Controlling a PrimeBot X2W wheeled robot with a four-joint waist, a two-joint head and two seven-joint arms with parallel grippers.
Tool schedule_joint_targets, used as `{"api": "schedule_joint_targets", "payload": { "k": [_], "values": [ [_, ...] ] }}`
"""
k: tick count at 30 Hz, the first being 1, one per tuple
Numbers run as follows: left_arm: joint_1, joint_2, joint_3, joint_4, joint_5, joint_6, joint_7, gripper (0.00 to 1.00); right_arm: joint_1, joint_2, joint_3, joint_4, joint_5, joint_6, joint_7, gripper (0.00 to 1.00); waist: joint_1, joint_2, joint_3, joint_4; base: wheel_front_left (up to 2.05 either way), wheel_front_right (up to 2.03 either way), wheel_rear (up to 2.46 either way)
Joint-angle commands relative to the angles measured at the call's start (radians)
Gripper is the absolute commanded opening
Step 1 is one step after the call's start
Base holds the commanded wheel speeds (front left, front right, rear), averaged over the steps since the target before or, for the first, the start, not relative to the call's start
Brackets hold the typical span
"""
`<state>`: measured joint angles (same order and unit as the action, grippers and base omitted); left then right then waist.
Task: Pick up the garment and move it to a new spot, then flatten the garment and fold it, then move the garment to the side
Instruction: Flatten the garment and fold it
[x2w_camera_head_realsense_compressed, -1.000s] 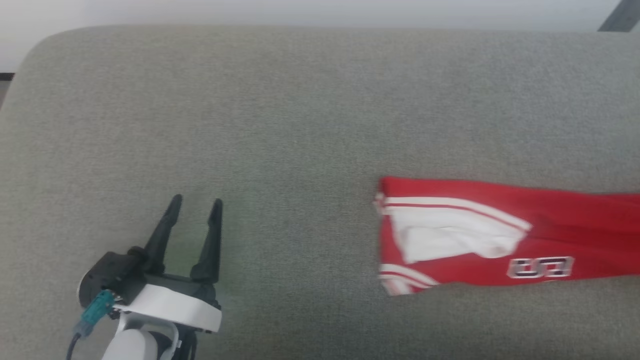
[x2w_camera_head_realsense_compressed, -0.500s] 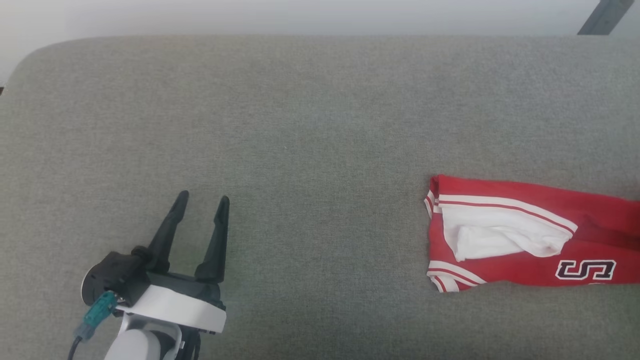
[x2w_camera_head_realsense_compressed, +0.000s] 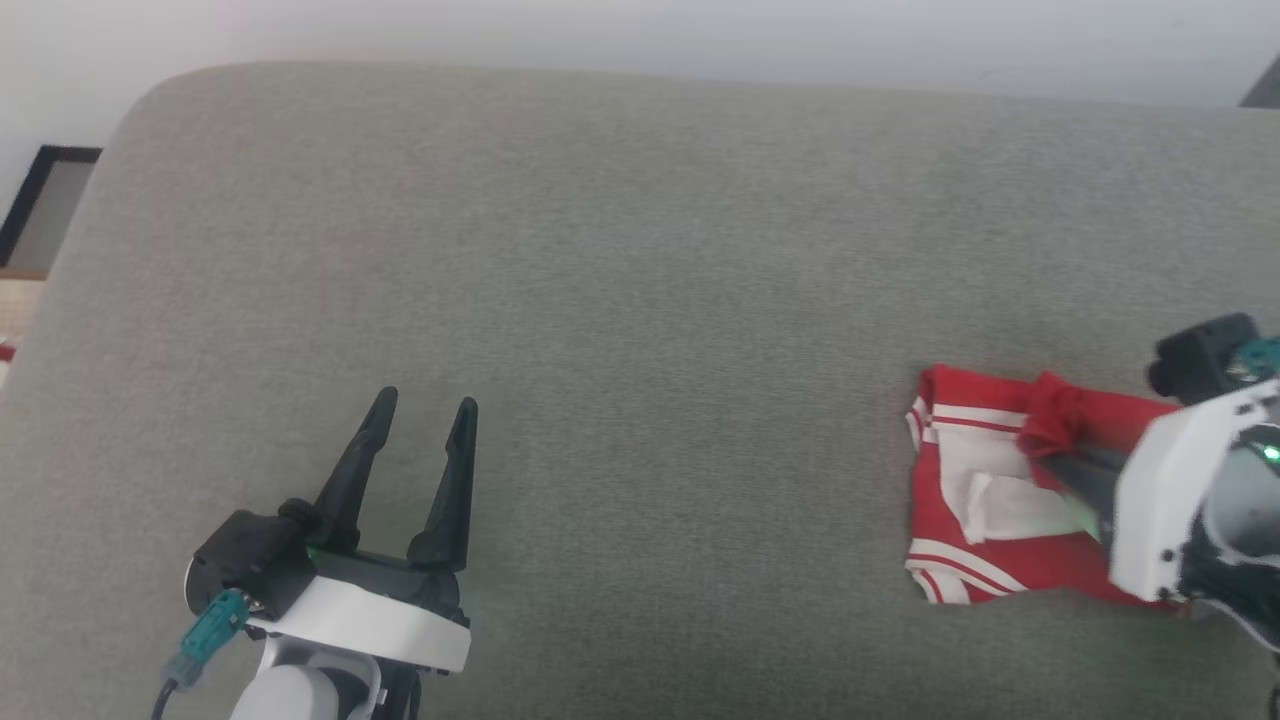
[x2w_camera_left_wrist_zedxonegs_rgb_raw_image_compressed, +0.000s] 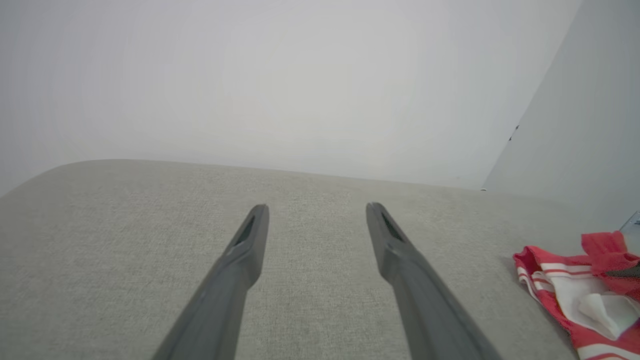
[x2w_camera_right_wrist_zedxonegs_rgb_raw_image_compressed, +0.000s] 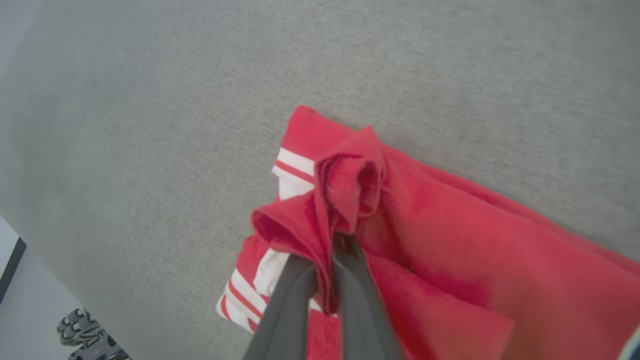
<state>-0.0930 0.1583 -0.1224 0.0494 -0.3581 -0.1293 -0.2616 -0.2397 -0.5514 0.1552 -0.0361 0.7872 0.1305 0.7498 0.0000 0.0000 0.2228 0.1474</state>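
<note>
Here, starting from the left, our left gripper (x2w_camera_head_realsense_compressed: 427, 402) is held well above the bare grey cushion (x2w_camera_head_realsense_compressed: 640, 250). Its two dark fingers are spread apart with nothing between them, and they point away from us toward the cushion's far edge. To its right comes a wide stretch of bare fabric, so this arm is well apart from the work. The garment (x2w_camera_head_realsense_compressed: 985, 555) lies far over on the right side of the cushion. Its striped trim and a white sleeve are at the end facing the left gripper, and its long axis runs from left to right, passing on under our right arm. Our right gripper (x2w_camera_right_wrist_zedxonegs_rgb_raw_image_compressed: 325, 252) is plainly the nearer one and is already on the garment. Its fingers are pinched together on a bunched tuft of red cloth at the far edge, near the striped end, and that tuft stands up above the rest, which lies on the cushion. We judge that the coming move turns on this grip. The bulk of the cloth trails to the right of the pinch, so any pull would have to carry that length along, and a hold on one small fold could slip.
</note>
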Motion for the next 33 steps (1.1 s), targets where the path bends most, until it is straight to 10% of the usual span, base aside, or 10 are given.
{"api": "schedule_joint_targets", "payload": {
  "k": [1, 11, 12, 14, 23, 33],
  "values": [
    [-0.002, -0.001, 0.004, 0.000, -0.003, -0.001, -0.004, 1.00, -0.017, 0.014, 0.016, 0.002, -0.012, 0.000, 0.003, 0.00, 0.0000, 0.0000, 0.006, 0.017, 0.00, 0.00, 0.00],
    [-0.003, -0.002, 0.004, 0.015, -0.009, -0.001, -0.004, 1.00, -0.078, 0.049, 0.127, 0.098, -0.022, 0.000, -0.034, 0.05, 0.0000, 0.0000, 0.013, 0.054, 0.00, 0.00, 0.00],
    [0.000, -0.002, 0.006, 0.017, -0.009, -0.001, -0.004, 1.00, -0.080, 0.049, 0.136, 0.106, -0.018, 0.000, -0.041, 0.24, 0.0000, 0.0000, 0.009, 0.052, 0.00, 0.00, 0.00],
    [0.008, 0.002, 0.010, 0.025, -0.008, -0.001, -0.004, 1.00, -0.087, 0.050, 0.149, 0.121, -0.012, 0.000, -0.066, 1.00, 0.0000, 0.0000, 0.000, 0.045, 0.00, 0.00, 0.00],
    [0.033, 0.010, 0.031, 0.065, -0.001, -0.001, -0.004, 1.00, -0.098, 0.019, 0.195, 0.143, 0.050, 0.000, -0.205, 1.00, 0.0000, 0.0000, -0.061, -0.013, 0.00, 0.00, 0.00],
    [0.066, 0.020, 0.058, 0.142, -0.043, -0.001, -0.004, 1.00, -0.110, -0.024, 0.257, 0.320, 0.031, 0.000, -0.647, 1.00, 0.0000, 0.0000, -0.126, -0.118, 0.00, 0.00, 0.00]
  ]
}}
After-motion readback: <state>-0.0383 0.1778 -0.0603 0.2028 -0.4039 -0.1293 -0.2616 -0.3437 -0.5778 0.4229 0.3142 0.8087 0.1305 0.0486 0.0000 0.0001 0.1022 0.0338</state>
